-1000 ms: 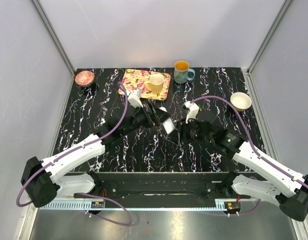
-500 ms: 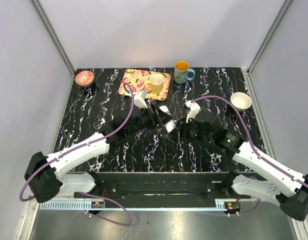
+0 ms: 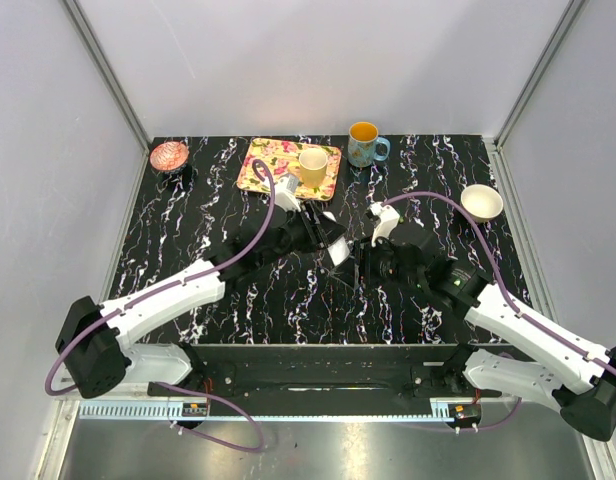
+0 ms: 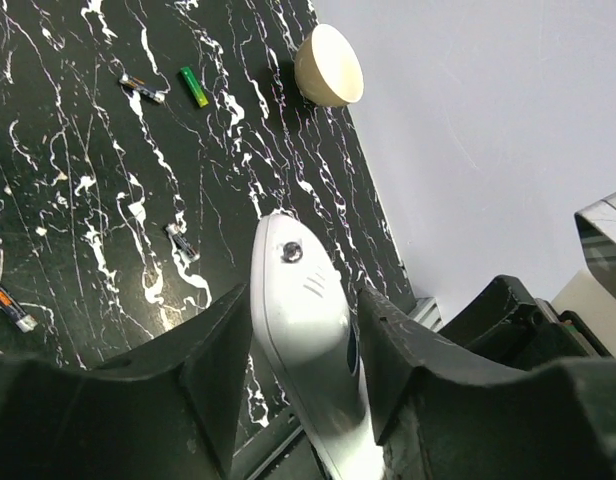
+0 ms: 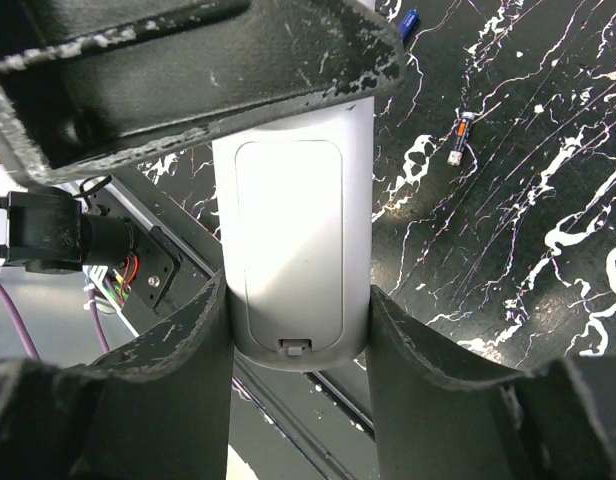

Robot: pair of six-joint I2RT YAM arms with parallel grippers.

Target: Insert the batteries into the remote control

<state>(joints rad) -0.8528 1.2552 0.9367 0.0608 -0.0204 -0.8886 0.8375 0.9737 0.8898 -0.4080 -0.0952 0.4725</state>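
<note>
Above the desk [image 3: 188, 220]: both tools on one remote control [image 5: 288, 200].
We find the left tool [image 4: 306, 300] clamped on one end of the white remote control and the right tool [image 5: 293, 300] clamped on the other, holding it off the surface with its battery cover [image 5: 288, 240] closed. The batteries [image 4: 181, 242] lie loose on the desk, apart from it, among them a green battery [image 4: 193, 86].

Bright, even overhead light is washing out the remote control [image 4: 306, 350] between the left gripper [image 4: 304, 298] fingers [image 4: 168, 400], which are blurring dark nearest the lens, while the right gripper [image 5: 295, 290] fingers [image 5: 108, 400] are reading underexposed and soft, the table [image 4: 88, 150] beyond both tips showing sharp, faintly shadowed.
</note>
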